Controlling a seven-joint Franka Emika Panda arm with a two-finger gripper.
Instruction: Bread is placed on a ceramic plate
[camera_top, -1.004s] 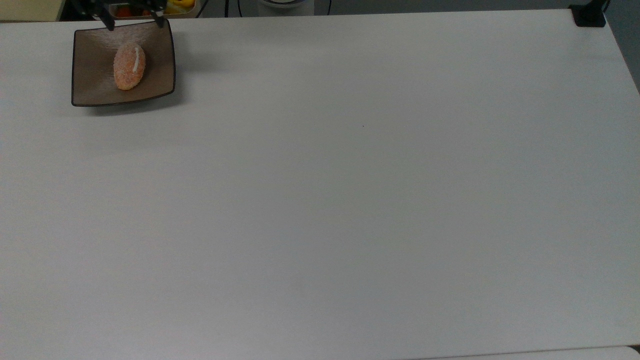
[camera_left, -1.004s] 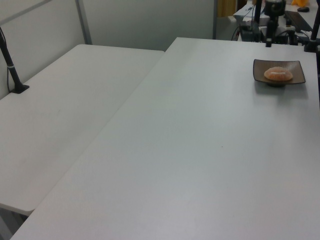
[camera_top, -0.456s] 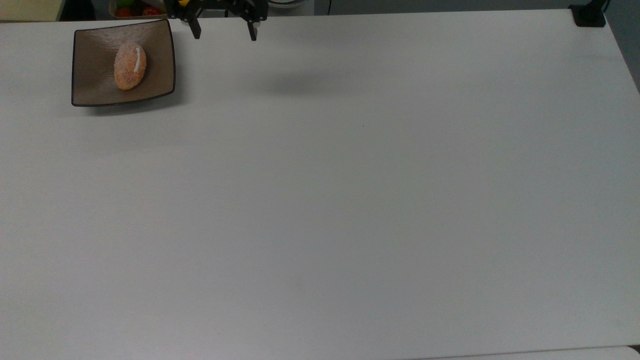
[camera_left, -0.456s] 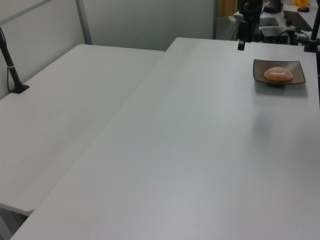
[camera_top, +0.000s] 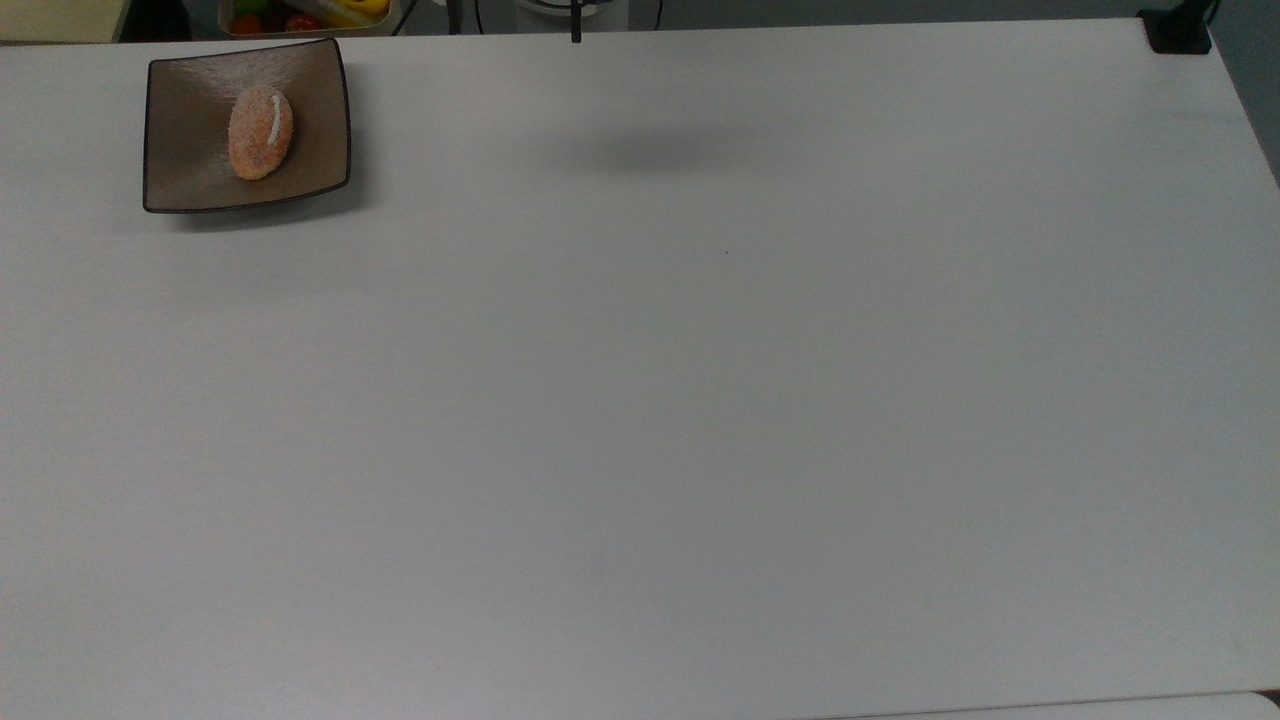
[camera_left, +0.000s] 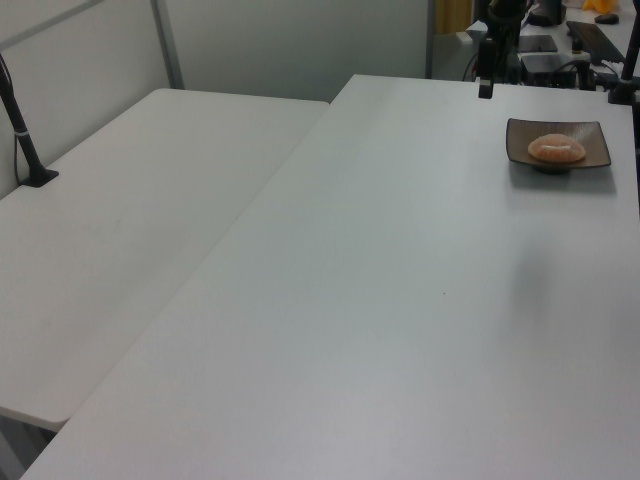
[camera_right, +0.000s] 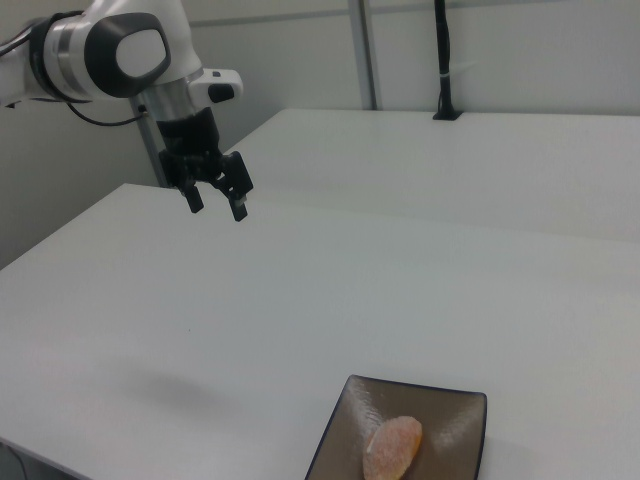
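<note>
White surface (camera_top: 700, 400): wide and mostly bare, carrying the plate near one corner, at the top view's upper left; a faint shadow lies near its far edge in the top view. A second white surface (camera_left: 130, 230) adjoins it on the left view's left.

Arm (camera_right: 110, 50): white, with a black wrist, raised above the surface near the edge opposite the plate's side in the right view.

Plate (camera_top: 190, 160): square, brown, with a thin dark rim and upturned corners; it sits flat on the surface just inside the corner, also seen in the left view (camera_left: 590, 150) and the right view (camera_right: 450, 420).

Basket (camera_top: 300, 15): holds red, yellow and green fruits, lying beyond the surface's far edge, just behind the plate in the top view.

Gripper (camera_right: 216, 199): black, fingers spread wide and holding nothing, pointing down above the surface, well apart from the plate; in the left view (camera_left: 485, 88) it hangs at the far edge.

Bread (camera_top: 260, 132): small oval orange-tan bun with one white stripe, resting near the middle of the plate (camera_left: 557, 148) (camera_right: 392, 448)
</note>
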